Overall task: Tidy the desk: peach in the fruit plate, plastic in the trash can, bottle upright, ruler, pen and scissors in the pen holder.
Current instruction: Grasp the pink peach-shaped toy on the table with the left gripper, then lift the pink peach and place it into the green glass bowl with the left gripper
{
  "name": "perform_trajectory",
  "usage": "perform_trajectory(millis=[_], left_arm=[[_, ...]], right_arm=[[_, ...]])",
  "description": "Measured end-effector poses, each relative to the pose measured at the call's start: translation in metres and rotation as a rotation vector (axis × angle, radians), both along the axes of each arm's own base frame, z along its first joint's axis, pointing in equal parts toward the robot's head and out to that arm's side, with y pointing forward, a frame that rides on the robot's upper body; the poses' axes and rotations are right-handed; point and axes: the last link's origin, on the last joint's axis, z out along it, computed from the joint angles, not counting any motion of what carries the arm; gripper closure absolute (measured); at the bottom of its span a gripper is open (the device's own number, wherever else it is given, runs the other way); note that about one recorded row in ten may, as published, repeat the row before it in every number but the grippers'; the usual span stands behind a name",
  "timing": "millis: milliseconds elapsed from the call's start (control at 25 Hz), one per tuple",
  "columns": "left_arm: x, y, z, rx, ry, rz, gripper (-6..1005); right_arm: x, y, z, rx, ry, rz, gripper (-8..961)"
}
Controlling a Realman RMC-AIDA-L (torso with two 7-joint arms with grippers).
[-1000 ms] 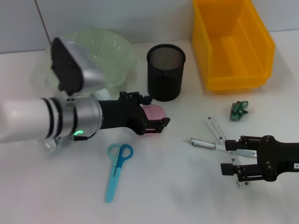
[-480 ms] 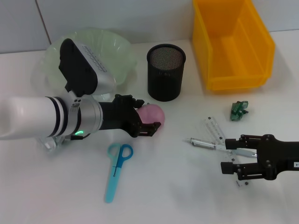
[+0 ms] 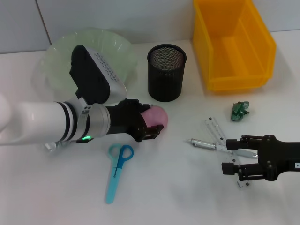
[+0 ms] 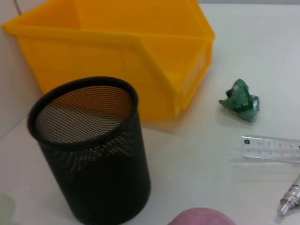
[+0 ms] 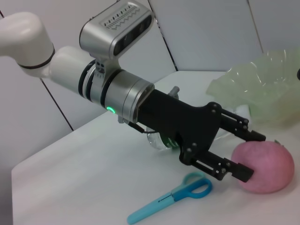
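**Left hand at the pink peach, right hand low by the pen and ruler**

The left hand [image 3: 153, 125] reaches across the white counter [image 3: 178, 187] with its black fingers [image 5: 234, 171] spread either side of the round pink peach [image 3: 156, 115]. In the right wrist view one finger lies along the far side of the peach and the other ends at its near lower edge; the jaws look wide enough to bracket it, and whether they press on it I cannot tell. The peach sits on the counter just in front of the black mesh cylindrical pen holder [image 3: 166, 71], which stands upright. The pale green wavy-edged translucent fruit plate [image 3: 61, 51] sits behind the left arm, with the peach outside it.

The blue-handled scissors [image 3: 116, 169] lie flat on the counter near the left hand, on the robot's side of it, handles toward the hand. The deep yellow plastic bin [image 3: 232, 42] stands at the far right, beside the pen holder. A crumpled green plastic scrap [image 3: 240, 110] lies on the counter in front of the bin.

The right hand [image 3: 229, 157] is low over the counter at the right, its black fingers parted, one above and one below the silver pen [image 3: 204, 144]. The clear plastic ruler [image 3: 216, 131] lies crossed under the pen, partly under the hand.
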Motion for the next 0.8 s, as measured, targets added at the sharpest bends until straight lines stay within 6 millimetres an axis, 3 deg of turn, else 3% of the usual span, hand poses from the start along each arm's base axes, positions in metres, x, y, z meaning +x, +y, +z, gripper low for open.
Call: perform_trajectory(millis=[280, 440, 600, 800], left_arm=[[0.003, -0.002, -0.001, -0.004, -0.002, -0.011, 373], [0.011, -0.007, 0.010, 0.027, -0.053, -0.029, 478], [0.020, -0.013, 0.035, 0.107, -0.130, -0.049, 616], [0.021, -0.010, 0.065, 0.224, -0.182, -0.042, 706]], right_arm=[[0.000, 0.000, 0.000, 0.000, 0.000, 0.001, 152], [0.000, 0.000, 0.000, 0.001, 0.000, 0.000, 153], [0.000, 0.000, 0.000, 0.002, 0.000, 0.000, 154], [0.000, 0.000, 0.001, 0.003, 0.000, 0.001, 155]])
